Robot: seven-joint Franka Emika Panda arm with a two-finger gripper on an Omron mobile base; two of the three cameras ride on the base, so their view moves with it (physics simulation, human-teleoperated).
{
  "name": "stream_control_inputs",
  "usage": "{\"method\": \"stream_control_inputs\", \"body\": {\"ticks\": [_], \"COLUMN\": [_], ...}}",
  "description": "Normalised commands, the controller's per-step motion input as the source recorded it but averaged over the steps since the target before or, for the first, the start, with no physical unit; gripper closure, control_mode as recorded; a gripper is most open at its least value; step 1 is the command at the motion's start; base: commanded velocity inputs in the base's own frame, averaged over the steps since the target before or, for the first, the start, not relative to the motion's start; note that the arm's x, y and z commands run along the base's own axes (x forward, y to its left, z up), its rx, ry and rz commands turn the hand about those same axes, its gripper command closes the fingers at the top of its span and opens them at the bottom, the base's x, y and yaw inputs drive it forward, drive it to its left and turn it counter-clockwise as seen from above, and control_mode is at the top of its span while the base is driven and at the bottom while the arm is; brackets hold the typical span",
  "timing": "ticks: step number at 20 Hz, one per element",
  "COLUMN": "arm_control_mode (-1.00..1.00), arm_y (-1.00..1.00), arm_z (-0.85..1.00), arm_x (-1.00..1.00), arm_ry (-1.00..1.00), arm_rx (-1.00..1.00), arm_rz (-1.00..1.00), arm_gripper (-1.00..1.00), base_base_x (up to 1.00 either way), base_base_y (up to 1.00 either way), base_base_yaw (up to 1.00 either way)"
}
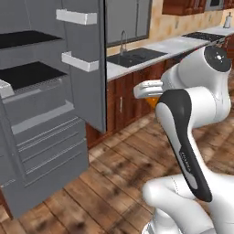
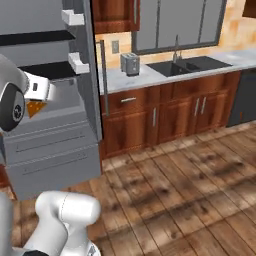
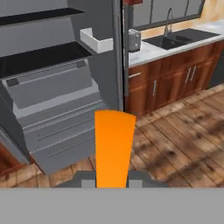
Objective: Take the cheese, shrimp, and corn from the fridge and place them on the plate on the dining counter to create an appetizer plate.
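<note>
Currently the gripper is clamped on the cheese, whose orange wedge rises from between the two dark finger tips in the hand view; a sliver of the same orange shows beside the white hand in the left base view and under it in the right base view. The load hangs in open air in front of the fridge, apart from its black shelves and grey drawers, with the door standing open and its white door bins facing the arm. The step in hand appears to be the carry of the cheese toward the dining counter and the plate, and of the three foods none is judged to be delivered yet. To perform the carry well, the jaws should hold their pressure on the wedge without change, since tapered faces tend to slip under a loosened grip. The hand should be kept level and swung slowly, because the wedge stands tall above the tips and could lever out on a sudden turn. The arm should be drawn in close to the base before any driving, clear of the open door edge and of the wall counter with the sink and toaster. Release should wait until the wedge is low over the plate.
</note>
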Motion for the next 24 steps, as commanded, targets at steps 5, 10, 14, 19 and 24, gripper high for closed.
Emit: {"method": "stream_control_inputs", "body": {"ticks": [5, 10, 14, 19, 24], "arm_control_mode": [1.00, 1.00, 1.00, 1.00, 1.00], "arm_y": [0.00, 0.00, 0.00, 0.00, 0.00], "arm_z": [0.00, 0.00, 0.00, 0.00, 0.00], "arm_x": [0.00, 0.00, 0.00, 0.00, 0.00], "arm_ry": [0.00, 0.00, 0.00, 0.00, 0.00], "arm_rx": [0.00, 0.00, 0.00, 0.00, 0.00], "arm_rz": [0.00, 0.00, 0.00, 0.00, 0.00], "arm_gripper": [1.00, 1.00, 1.00, 1.00, 1.00], "base_base_x": [-1.00, -1.00, -1.00, -0.81, -0.19], "base_base_y": [0.00, -0.14, -0.41, -0.83, -1.00], "base_base_yaw": [-0.70, -0.61, -0.56, -0.45, -0.29]}}
